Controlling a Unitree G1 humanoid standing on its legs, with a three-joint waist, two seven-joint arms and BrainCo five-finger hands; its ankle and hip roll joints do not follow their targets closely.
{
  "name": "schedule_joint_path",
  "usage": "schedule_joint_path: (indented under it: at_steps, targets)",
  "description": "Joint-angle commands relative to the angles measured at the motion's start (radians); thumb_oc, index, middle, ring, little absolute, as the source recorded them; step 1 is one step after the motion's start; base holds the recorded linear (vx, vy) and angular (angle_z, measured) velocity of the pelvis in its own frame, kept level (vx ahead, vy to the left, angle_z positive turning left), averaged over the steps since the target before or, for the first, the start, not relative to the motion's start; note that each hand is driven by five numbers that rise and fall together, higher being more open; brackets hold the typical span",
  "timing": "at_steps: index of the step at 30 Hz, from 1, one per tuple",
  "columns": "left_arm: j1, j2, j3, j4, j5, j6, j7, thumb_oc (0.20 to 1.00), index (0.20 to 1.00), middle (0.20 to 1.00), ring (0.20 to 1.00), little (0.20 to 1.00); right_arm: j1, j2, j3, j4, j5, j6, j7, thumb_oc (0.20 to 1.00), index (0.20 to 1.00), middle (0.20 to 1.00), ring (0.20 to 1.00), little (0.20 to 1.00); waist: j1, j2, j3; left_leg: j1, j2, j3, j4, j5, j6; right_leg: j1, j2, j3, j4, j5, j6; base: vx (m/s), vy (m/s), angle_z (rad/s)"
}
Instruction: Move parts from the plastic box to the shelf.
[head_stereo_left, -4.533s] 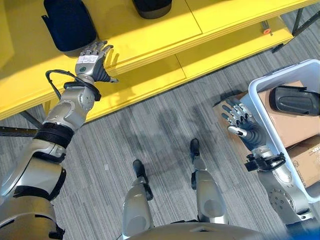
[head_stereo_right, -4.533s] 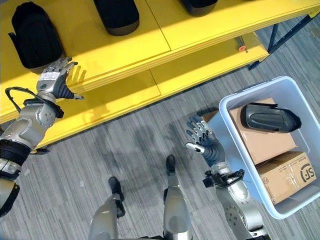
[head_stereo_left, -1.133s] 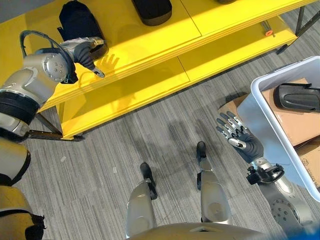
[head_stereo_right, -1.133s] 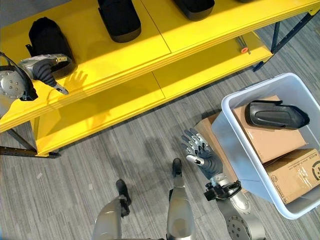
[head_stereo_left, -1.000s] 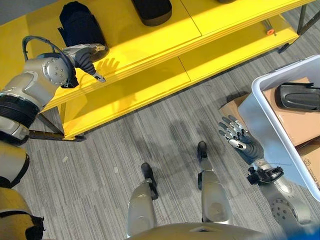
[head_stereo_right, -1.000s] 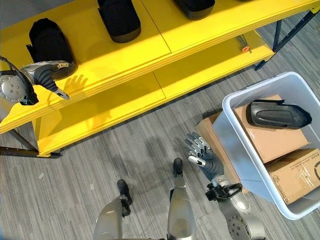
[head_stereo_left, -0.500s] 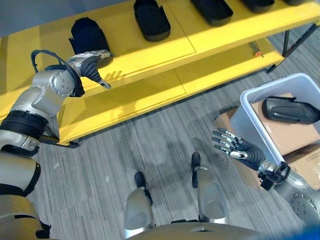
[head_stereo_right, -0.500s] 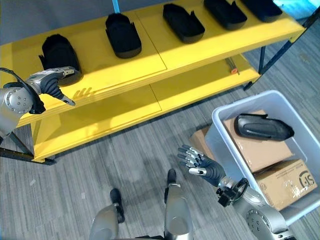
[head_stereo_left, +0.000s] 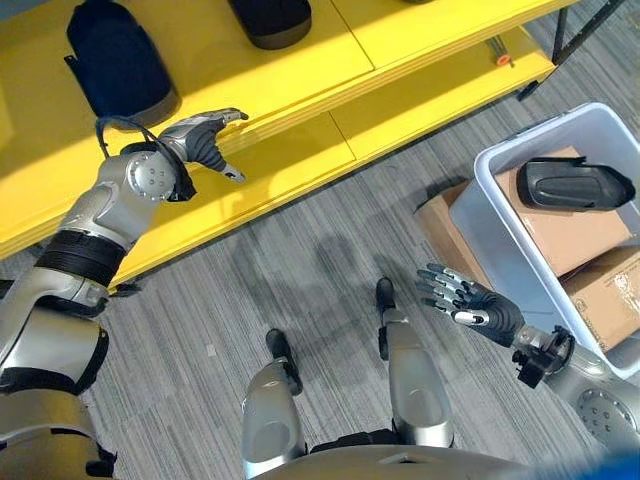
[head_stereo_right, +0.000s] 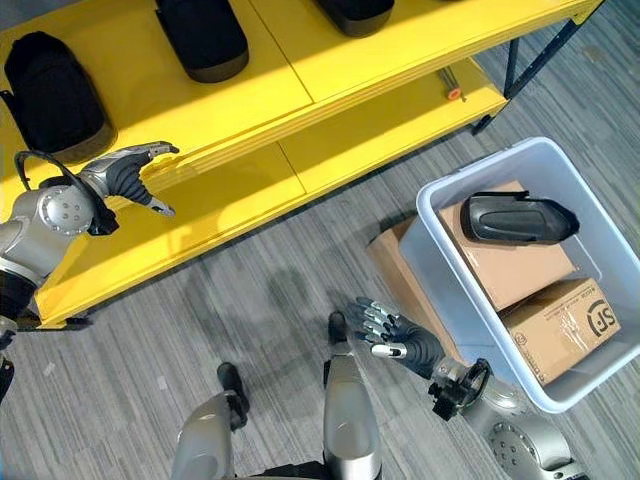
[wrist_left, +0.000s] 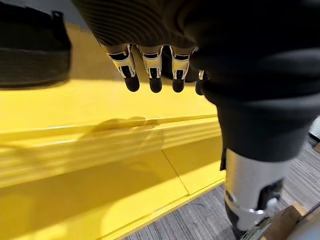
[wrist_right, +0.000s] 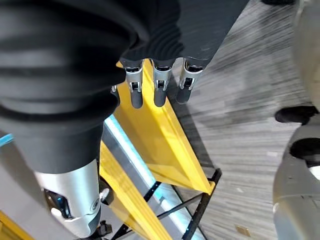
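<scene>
The right hand (head_stereo_right: 400, 345) is held with fingers spread and nothing in it, just beside the white plastic box (head_stereo_right: 437, 268). Inside the box, beyond that hand, a black part (head_stereo_right: 518, 218) is laid on a cardboard carton (head_stereo_right: 520, 265), its long axis across the box. The left hand (head_stereo_left: 205, 140) is extended, fingers straight and empty, over the yellow shelf (head_stereo_left: 290, 90), near another black part (head_stereo_left: 115, 62).

Likely workshop, yellow shelf (head_stereo_left: 300, 60), parts box (head_stereo_left: 480, 215)
</scene>
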Motion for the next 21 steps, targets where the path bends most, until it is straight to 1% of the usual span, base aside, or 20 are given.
schedule_joint_path:
  at_steps: [1, 6, 7, 13, 16, 21]
  targets:
    - [0.059, 0.066, 0.115, 0.002, -0.023, 0.001, 0.048, 1.000, 1.000, 1.000, 1.000, 1.000, 0.001, -0.002, -0.016, -0.019, 0.005, -0.025, 0.023, 1.000, 1.000, 1.000, 1.000, 1.000, -0.001, -0.025, -0.045, -0.131, -0.040, 0.037, 0.067, -0.080, 0.081, 0.008, 0.049, -0.049, 0.019, -0.135, -0.034, 0.01, 0.025, -0.06]
    - [0.067, 0.103, 0.140, 0.012, -0.037, 0.001, 0.060, 1.000, 1.000, 1.000, 1.000, 1.000, 0.001, 0.006, -0.020, -0.016, 0.006, -0.030, 0.026, 1.000, 1.000, 1.000, 1.000, 1.000, -0.001, -0.021, -0.043, -0.146, -0.044, 0.040, 0.074, -0.087, 0.084, -0.005, 0.044, -0.045, 0.017, -0.131, -0.032, 0.01, 0.043, -0.08]
    - [0.064, 0.128, 0.141, 0.012, -0.043, -0.002, 0.054, 1.000, 1.000, 1.000, 1.000, 1.000, 0.004, 0.006, -0.019, -0.012, 0.005, -0.025, 0.036, 1.000, 1.000, 1.000, 1.000, 1.000, 0.001, -0.017, -0.042, -0.155, -0.048, 0.038, 0.082, -0.093, 0.087, -0.012, 0.039, -0.044, 0.018, -0.129, -0.030, 0.04, 0.067, 0.01]
    - [0.058, 0.179, 0.151, 0.035, -0.052, -0.002, 0.062, 1.000, 1.000, 1.000, 1.000, 1.000, 0.006, 0.008, -0.002, 0.002, 0.003, -0.017, 0.053, 1.000, 1.000, 1.000, 1.000, 1.000, 0.005, -0.015, -0.032, -0.187, -0.051, 0.029, 0.114, -0.109, 0.097, -0.026, 0.031, -0.041, 0.023, -0.127, -0.028, 0.03, 0.045, 0.02]
    - [0.040, 0.198, 0.142, 0.062, -0.051, -0.001, 0.062, 1.000, 1.000, 1.000, 1.000, 1.000, 0.009, 0.006, -0.002, 0.005, 0.004, -0.016, 0.060, 1.000, 1.000, 1.000, 1.000, 1.000, 0.006, -0.016, -0.026, -0.201, -0.053, 0.027, 0.125, -0.116, 0.100, -0.035, 0.028, -0.038, 0.025, -0.125, -0.027, 0.02, 0.036, 0.04]
    - [0.022, 0.205, 0.125, 0.082, -0.046, 0.000, 0.062, 1.000, 1.000, 1.000, 1.000, 1.000, 0.014, 0.004, -0.004, 0.006, 0.007, -0.015, 0.062, 1.000, 1.000, 1.000, 1.000, 1.000, 0.005, -0.014, -0.019, -0.214, -0.054, 0.028, 0.133, -0.120, 0.103, -0.047, 0.026, -0.036, 0.028, -0.124, -0.026, 0.01, 0.016, 0.00]
